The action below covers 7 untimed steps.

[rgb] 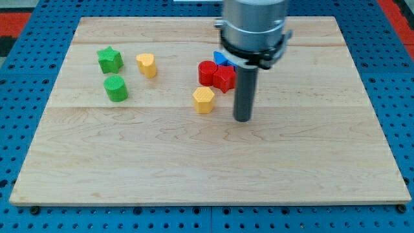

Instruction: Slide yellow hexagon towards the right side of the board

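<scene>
The yellow hexagon (pixel 203 99) lies near the middle of the wooden board (pixel 207 168). My tip (pixel 242 119) rests on the board to the hexagon's right and slightly toward the view's bottom, apart from it by a small gap. The dark rod rises from the tip to the arm's grey body at the view's top. A red round block (pixel 206 72) and a red star-like block (pixel 224 79) sit just above the hexagon. A blue block (pixel 221 59) shows partly behind the arm.
At the view's left lie a green star (pixel 110 59), a green round block (pixel 116 88) and a yellow heart-like block (pixel 147 65). The board sits on a blue pegboard (pixel 19 97).
</scene>
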Tool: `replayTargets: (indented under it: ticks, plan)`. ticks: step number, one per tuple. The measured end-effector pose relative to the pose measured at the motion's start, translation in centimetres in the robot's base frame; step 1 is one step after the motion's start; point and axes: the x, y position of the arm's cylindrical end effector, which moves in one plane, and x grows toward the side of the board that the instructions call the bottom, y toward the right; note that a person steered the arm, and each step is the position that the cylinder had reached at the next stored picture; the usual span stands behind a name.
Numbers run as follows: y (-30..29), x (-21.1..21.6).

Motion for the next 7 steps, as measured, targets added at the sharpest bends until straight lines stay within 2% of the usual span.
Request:
replayTargets:
  ticks: [1,2,3,4,5,6,7]
  plan:
    - [-1.5,0.3]
    - [-7.3,1.1]
    - [-15.6,1.1]
    - [-21.0,-0.8]
    - [-21.9,-3.4]
    - [-21.0,-3.7]
    - [-17.4,-3.7]
